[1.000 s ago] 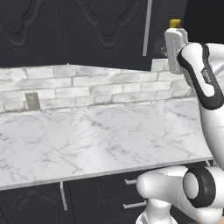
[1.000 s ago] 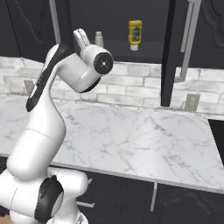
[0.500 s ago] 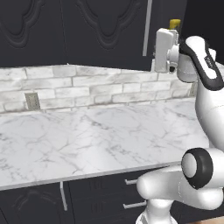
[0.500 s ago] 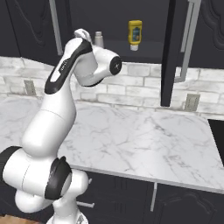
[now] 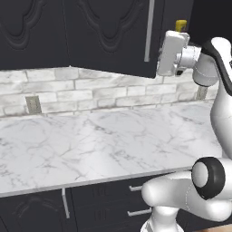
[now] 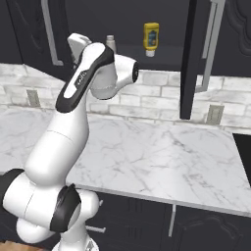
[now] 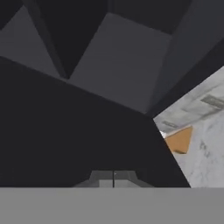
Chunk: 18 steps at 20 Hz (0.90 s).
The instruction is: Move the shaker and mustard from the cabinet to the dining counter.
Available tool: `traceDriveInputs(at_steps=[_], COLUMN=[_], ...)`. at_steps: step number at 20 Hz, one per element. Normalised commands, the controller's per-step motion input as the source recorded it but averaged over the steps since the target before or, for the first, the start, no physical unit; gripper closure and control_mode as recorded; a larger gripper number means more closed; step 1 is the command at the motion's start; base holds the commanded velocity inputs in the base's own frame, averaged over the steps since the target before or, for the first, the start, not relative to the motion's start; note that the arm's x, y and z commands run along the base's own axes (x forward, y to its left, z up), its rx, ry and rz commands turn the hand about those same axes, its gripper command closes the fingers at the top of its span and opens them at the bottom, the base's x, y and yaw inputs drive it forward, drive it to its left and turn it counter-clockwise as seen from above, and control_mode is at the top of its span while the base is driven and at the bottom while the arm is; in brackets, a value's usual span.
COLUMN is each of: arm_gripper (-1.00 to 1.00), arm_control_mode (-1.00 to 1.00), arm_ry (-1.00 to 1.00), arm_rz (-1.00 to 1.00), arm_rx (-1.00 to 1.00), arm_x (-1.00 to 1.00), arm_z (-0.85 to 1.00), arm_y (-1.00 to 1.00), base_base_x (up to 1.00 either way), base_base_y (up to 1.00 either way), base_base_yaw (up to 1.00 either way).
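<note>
Black wall cabinet (image 6: 196,54) stands open above a marble worktop (image 6: 162,157), its shelf bearing the mustard (image 6: 151,38) and, just beside it, the shaker (image 6: 111,43), both upright and within easy reach. At shelf height, the robot's gripper (image 7: 113,178) has its tips pressed together, empty, pushing the cabinet's left door open.

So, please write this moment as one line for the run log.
gripper: shut, empty | shaker: in cabinet | mustard: in cabinet, beside shaker | phase: opening cabinet's left door
</note>
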Motion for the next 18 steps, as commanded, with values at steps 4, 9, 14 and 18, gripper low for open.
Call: traceDriveInputs(at_steps=[4, 9, 14, 18], arm_gripper=[1.0, 1.0, 1.0, 1.0], arm_control_mode=[-1.0, -1.0, -1.0, -1.0], arm_ry=[-0.23, -0.32, -0.29, -0.19], arm_rz=[0.32, 0.13, 0.0, -0.15], arm_rx=[-0.14, -0.2, -0.17, -0.02], arm_x=[-1.0, -1.0, -0.95, -0.47], arm_z=[0.02, 0.0, -0.08, -0.27], arm_y=[0.94, 1.0, 1.0, 1.0], base_base_x=[0.0, 0.0, 0.0, 0.0], base_base_y=[0.0, 0.0, 0.0, 0.0], base_base_yaw=[0.0, 0.0, 0.0, 0.0])
